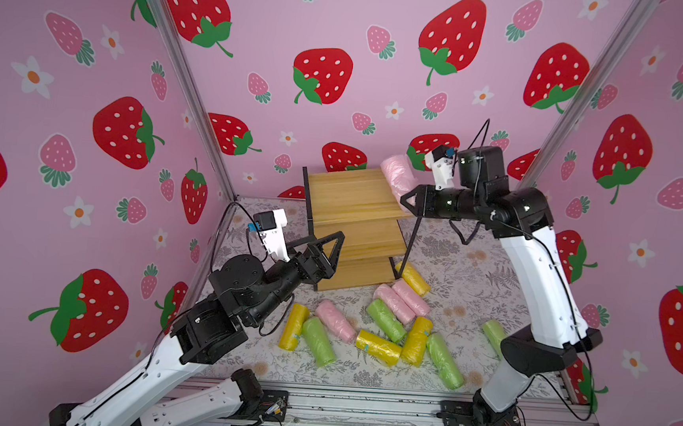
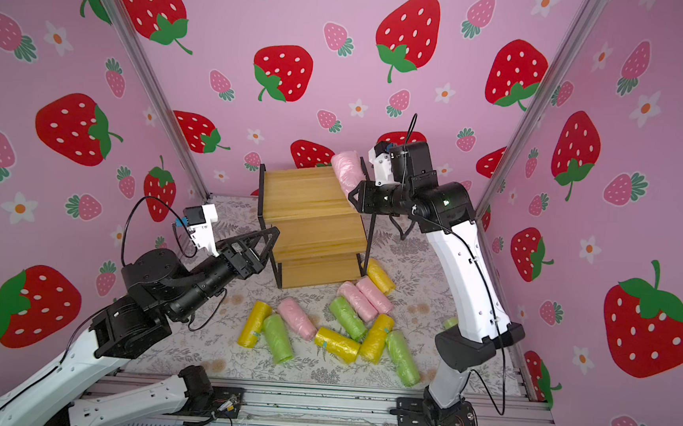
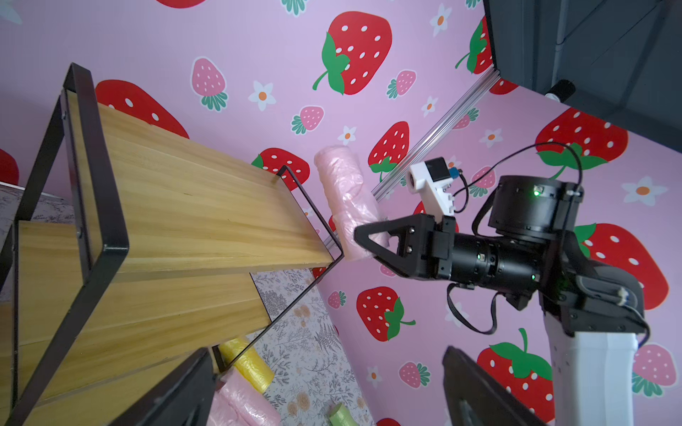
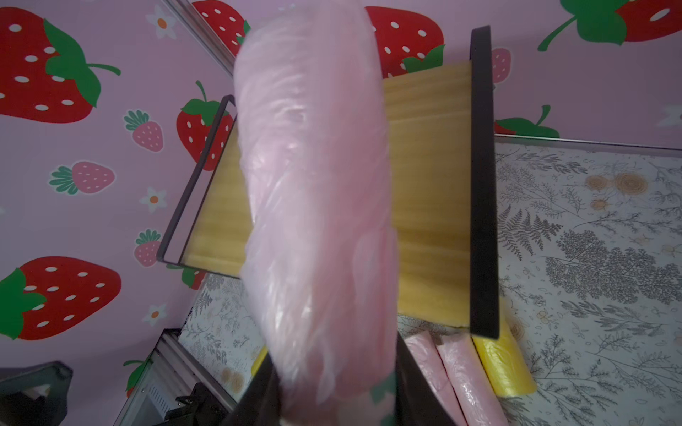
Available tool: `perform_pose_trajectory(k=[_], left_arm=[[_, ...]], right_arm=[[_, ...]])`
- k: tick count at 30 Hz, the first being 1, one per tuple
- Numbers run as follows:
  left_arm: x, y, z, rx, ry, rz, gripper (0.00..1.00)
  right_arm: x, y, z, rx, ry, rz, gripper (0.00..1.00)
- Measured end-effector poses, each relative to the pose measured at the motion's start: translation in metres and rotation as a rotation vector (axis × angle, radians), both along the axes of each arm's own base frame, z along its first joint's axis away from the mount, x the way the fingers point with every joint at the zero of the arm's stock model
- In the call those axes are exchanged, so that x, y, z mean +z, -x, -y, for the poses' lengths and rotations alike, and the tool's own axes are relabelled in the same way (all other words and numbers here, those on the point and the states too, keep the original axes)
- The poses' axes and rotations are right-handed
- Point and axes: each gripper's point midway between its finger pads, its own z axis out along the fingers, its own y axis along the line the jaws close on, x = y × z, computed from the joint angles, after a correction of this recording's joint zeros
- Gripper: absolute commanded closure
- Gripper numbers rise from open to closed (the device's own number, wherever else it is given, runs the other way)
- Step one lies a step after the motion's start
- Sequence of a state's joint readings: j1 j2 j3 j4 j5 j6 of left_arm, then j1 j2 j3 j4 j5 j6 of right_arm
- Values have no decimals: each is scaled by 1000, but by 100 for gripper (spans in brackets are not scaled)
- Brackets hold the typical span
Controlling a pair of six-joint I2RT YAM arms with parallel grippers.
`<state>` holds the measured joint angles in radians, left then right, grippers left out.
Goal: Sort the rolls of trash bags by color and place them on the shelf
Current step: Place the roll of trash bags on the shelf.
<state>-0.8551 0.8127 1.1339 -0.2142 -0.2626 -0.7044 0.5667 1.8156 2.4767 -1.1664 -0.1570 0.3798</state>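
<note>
A pink roll (image 1: pixel 396 176) of trash bags is held nearly level in the air, pointing front to back. The right gripper (image 1: pixel 410 200) reaches in from the side and its black jaws are clamped on the roll's front end, so most of the crinkly plastic reaches back beyond them. The roll is just beside the right end of the top board of the shelf (image 1: pixel 353 198), a small three-step rack of light wood in a thin black frame. In the left wrist view, the roll (image 3: pixel 347 191) has its front end close to the corner of the frame, but whether they touch cannot be told. The right wrist view is filled by the roll (image 4: pixel 313 184), with the top board behind it. The left gripper (image 1: pixel 335 254) hovers at the front left side of the shelf about level with its top board, jaws spread wide apart and well away from the held roll. The other rolls (image 1: pixel 377 347) lie scattered on the flowered table (image 1: pixel 472 264) in front of the shelf — four yellow, four green and three pink. One yellow roll (image 1: pixel 412 277) lies against the shelf's front right leg, and two pink ones lie side by side next to it. One green roll (image 1: pixel 494 333) is partly hidden behind the right arm.
</note>
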Motion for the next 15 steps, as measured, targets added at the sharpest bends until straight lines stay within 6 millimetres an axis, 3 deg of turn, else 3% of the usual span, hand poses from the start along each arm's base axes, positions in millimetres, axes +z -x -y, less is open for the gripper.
perform_pose_trajectory(k=[5,9,13,15], left_arm=[[-23,-6,8,-1,-56,-50,1],[-35,-11,13,-2,-83,-76,2],[-41,-14,17,-5,-96,-88,2],[-42,-14,19,-9,-100,-92,2]], right_arm=[[-33,-28,-4,-27,98,-38,100],[-42,-36,-2,-42,136,-34,87],[-41,-38,3,-52,159,-17,71],[-41,-38,4,-54,169,-12,50]])
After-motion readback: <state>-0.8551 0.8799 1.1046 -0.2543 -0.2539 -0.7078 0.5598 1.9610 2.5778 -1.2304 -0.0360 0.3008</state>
